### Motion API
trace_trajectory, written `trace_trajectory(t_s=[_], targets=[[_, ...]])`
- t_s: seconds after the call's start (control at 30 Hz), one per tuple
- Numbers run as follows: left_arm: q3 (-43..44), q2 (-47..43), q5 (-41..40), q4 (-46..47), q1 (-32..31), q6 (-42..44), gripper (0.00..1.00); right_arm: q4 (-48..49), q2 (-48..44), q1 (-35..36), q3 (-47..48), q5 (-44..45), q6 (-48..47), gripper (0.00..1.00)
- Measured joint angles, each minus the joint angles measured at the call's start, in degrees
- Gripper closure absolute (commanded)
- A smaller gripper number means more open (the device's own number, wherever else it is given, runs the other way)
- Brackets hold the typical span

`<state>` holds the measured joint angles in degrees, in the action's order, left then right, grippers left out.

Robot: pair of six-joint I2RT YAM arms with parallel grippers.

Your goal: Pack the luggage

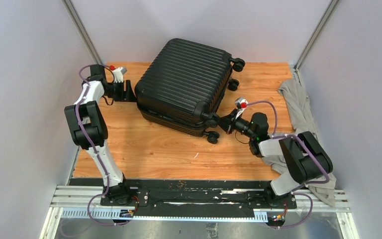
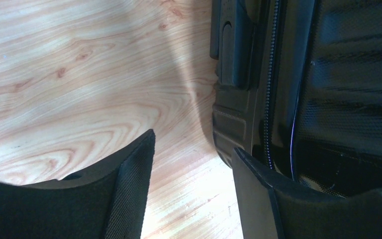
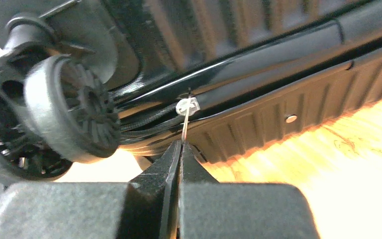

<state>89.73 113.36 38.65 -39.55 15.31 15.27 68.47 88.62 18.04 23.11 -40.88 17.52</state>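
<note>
The black ribbed luggage [image 1: 186, 82] lies flat on the wooden table [image 1: 154, 147] with its lid down, wheels to the right. My right gripper [image 3: 181, 144] is shut on the thin metal zipper pull [image 3: 186, 119] at the seam, beside a near wheel [image 3: 74, 114]; from above it [image 1: 225, 122] sits at the case's lower right corner. At the case's left end my left gripper [image 1: 129, 90] stands open. In the left wrist view that gripper [image 2: 194, 144] has bare wood between its fingers, and the right fingertip [image 2: 243, 164] lies close to the luggage [image 2: 288, 89] corner.
A grey cloth [image 1: 298, 107] lies along the table's right side, partly under the right arm. Grey walls close in on three sides. A metal rail [image 1: 199, 196] carrying the arm bases runs along the near edge.
</note>
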Motion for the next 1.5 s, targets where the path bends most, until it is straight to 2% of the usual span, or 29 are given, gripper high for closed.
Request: trace_trajectory(t_s=[0.3,0.6,0.93,1.23,1.27,1.37,1.43,1.5], targets=[[-5.07,-0.02,0.81,2.89,-0.92,-1.53,0.48,-4.02,-10.88,14.53,-8.17,14.73,-6.64,1.00],[-6.67,-0.42,1.66,4.81,-0.94,-2.82,0.53,-4.31,-12.22,22.62,-9.38,24.74,-11.43,1.00],[-9.14,-1.03,1.99,7.91,-1.73,-2.62,0.59,-7.30,-9.25,38.93,-4.94,46.90,-21.55,1.00],[-12.74,-3.80,3.34,8.20,-3.96,-1.14,0.62,-10.75,-2.69,41.35,6.78,51.10,-23.78,0.99],[-13.25,-4.22,3.78,8.04,-4.26,-1.01,0.63,-11.58,-1.77,41.48,8.63,51.41,-23.71,0.95],[-13.70,-5.20,4.94,6.62,-4.90,-0.22,0.64,-14.95,-2.21,41.83,10.49,54.47,-22.03,0.70],[-13.70,-6.16,5.75,5.29,-4.76,0.48,0.65,-18.88,-5.09,41.81,9.62,57.18,-19.76,0.62],[-13.70,-7.67,6.60,3.52,-4.04,1.09,0.64,-26.03,-11.91,41.88,7.89,59.17,-16.22,0.54]])
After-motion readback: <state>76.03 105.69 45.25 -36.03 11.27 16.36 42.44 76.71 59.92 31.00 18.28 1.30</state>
